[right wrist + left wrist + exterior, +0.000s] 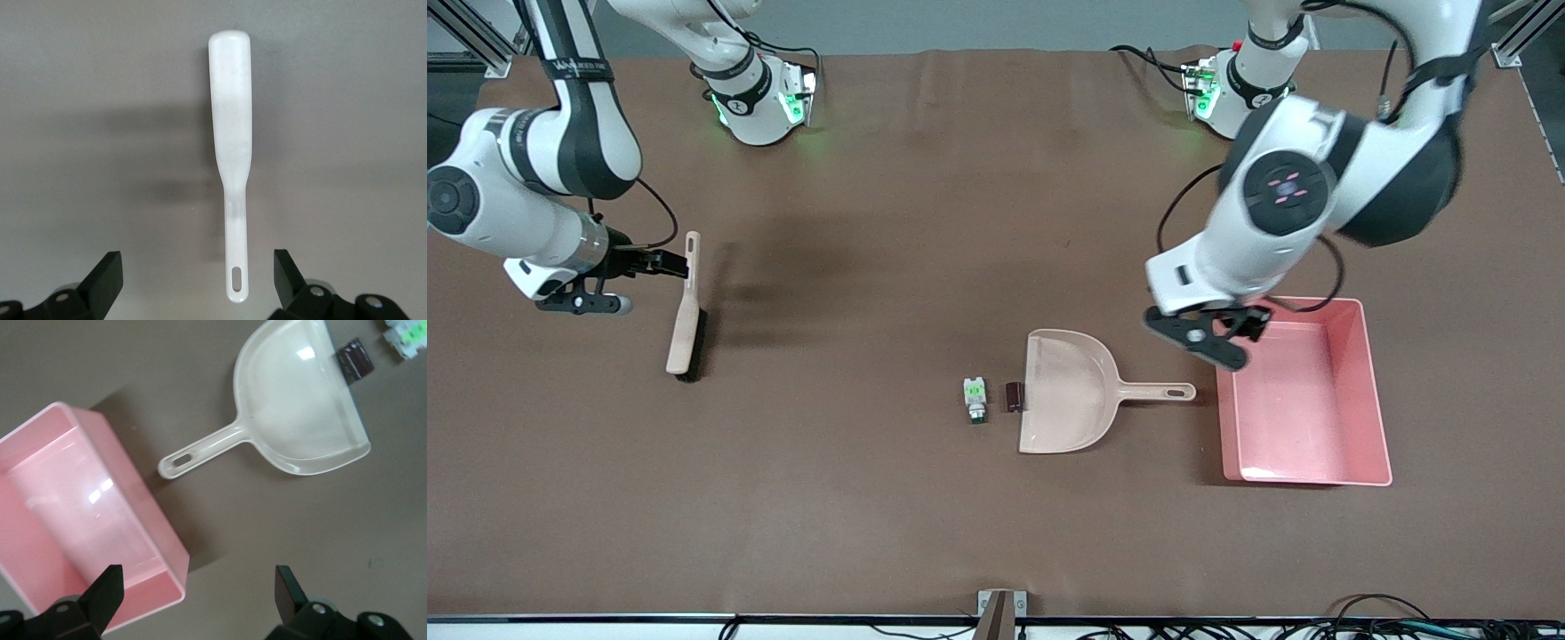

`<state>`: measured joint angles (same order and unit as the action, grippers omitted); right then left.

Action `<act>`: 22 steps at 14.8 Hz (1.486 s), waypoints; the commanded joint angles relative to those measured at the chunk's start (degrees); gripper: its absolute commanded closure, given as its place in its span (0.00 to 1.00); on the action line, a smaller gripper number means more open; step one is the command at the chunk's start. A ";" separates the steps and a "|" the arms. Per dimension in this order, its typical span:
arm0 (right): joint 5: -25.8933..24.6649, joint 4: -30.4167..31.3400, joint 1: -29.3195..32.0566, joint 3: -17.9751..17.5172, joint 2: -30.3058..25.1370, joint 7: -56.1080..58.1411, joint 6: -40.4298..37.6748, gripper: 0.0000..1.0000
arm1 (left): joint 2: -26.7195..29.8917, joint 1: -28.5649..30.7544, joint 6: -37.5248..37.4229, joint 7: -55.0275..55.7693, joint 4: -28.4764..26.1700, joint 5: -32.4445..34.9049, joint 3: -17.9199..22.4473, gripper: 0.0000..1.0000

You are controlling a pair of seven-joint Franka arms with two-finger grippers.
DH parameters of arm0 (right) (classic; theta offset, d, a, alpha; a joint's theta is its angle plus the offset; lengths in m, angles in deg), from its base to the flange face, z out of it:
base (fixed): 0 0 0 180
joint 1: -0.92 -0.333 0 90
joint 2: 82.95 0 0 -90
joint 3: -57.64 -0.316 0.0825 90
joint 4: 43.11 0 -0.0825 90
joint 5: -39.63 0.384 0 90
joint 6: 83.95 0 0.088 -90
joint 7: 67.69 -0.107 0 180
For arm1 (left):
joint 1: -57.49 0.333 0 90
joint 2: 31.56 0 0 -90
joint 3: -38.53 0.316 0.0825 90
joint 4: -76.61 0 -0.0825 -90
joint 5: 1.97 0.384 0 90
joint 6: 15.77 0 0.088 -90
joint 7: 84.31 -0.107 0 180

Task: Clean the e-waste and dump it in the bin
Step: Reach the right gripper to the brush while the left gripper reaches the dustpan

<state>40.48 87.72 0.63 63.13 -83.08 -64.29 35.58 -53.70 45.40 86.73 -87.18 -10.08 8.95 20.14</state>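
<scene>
The e-waste lies mid-table: a white block with a green face (pixel 975 397) and a dark reddish-brown piece (pixel 1013 396), which sits at the mouth of the beige dustpan (pixel 1069 391). The pink bin (pixel 1376 418) stands beside the dustpan handle, toward the left arm's end. My left gripper (pixel 1225 338) is open and empty over the bin's corner. The left wrist view shows the bin (pixel 157 520), the dustpan (pixel 300 407), the brown piece (pixel 355 360), the white block (pixel 407 337) and that gripper (pixel 197 593). My right gripper (pixel 660 262) is open at the brush handle's end (pixel 235 287).
The beige brush (pixel 685 311) with black bristles lies toward the right arm's end of the brown table; its back shows in the right wrist view (pixel 231 100). The dustpan handle (pixel 1158 391) points at the bin.
</scene>
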 commanded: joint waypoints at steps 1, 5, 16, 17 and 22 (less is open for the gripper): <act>-0.76 6.17 2.04 -0.30 -2.15 3.10 5.96 0.00 | -4.48 0.14 3.56 -10.79 1.35 1.04 -0.16 0.00; -0.76 11.11 5.03 -0.30 -0.40 6.36 13.62 0.00 | -8.61 0.75 6.47 -28.29 1.35 1.57 -0.07 0.00; -0.67 16.30 4.60 -0.39 4.53 7.59 23.82 0.17 | -15.39 -1.09 15.18 -43.80 1.26 11.67 -0.07 0.04; -0.67 16.30 4.68 -0.48 4.53 7.51 23.56 0.17 | -15.56 -1.18 15.18 -43.98 1.26 12.98 -0.16 0.05; -0.49 16.21 4.24 -0.56 4.53 7.33 23.38 0.27 | -16.88 -1.89 16.67 -49.15 1.26 13.70 -0.16 0.10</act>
<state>40.35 103.29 4.95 62.80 -77.83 -57.11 58.90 -69.68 43.57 102.57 -133.98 -9.75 21.50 20.07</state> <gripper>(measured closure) 0.207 0.093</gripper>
